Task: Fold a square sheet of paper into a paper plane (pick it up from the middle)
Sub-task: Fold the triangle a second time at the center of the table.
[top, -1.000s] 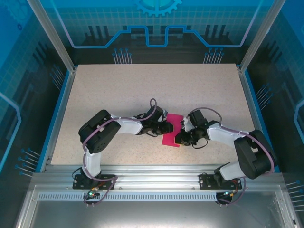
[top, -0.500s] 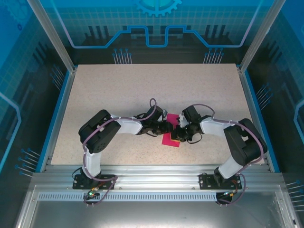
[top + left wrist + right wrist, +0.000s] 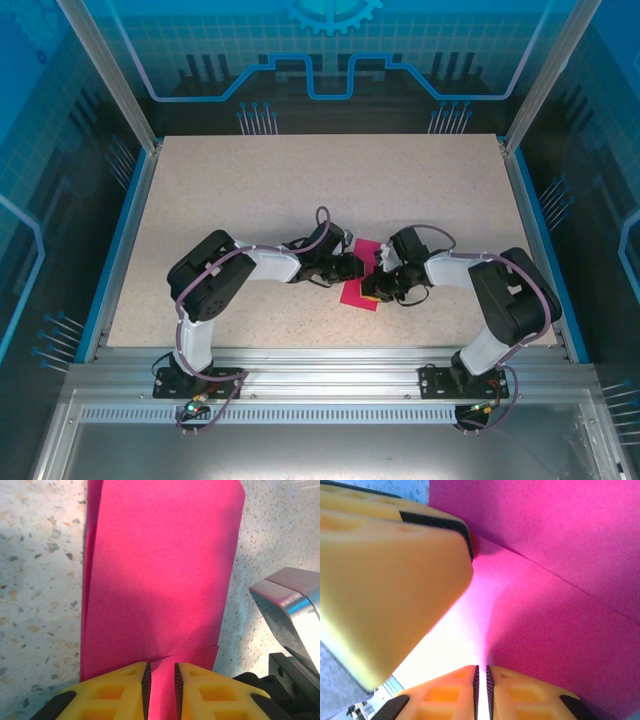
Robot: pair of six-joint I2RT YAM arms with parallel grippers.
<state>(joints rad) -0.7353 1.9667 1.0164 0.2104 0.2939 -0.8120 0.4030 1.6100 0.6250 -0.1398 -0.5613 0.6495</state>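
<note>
Speckled desk (image 3: 250, 200) lies under the folded pink paper sheet (image 3: 160, 570), which sits mid-desk between both arms, the left tool (image 3: 160, 680) resting on one edge and the right tool (image 3: 481, 682) slightly open over a flap, likely to press a crease.

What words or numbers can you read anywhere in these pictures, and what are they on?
None. The thin magenta-pink paper sheet is blank, the speckled beige table bears no writing, and the blue back wall panel shows a gear drawing and lines, no letters.
</note>
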